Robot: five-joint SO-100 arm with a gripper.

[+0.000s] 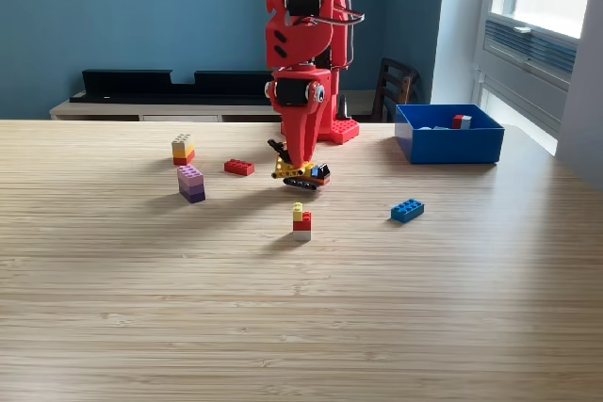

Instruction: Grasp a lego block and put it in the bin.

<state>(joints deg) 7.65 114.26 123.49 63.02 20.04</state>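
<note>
Wooden table (301,327) holds five loose lego stacks, one bin (448,145); claw (300,168) grip unclear.

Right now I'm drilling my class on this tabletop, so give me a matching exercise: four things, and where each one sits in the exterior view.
Things:
1. purple block stack
2. flat blue block
3. bin
4. claw

Places:
A. table's far right
B. at the yellow and black piece, centre
C. left of the flat red block
D. alone, in front of the bin

Pairs: 1-C, 2-D, 3-A, 4-B
</note>
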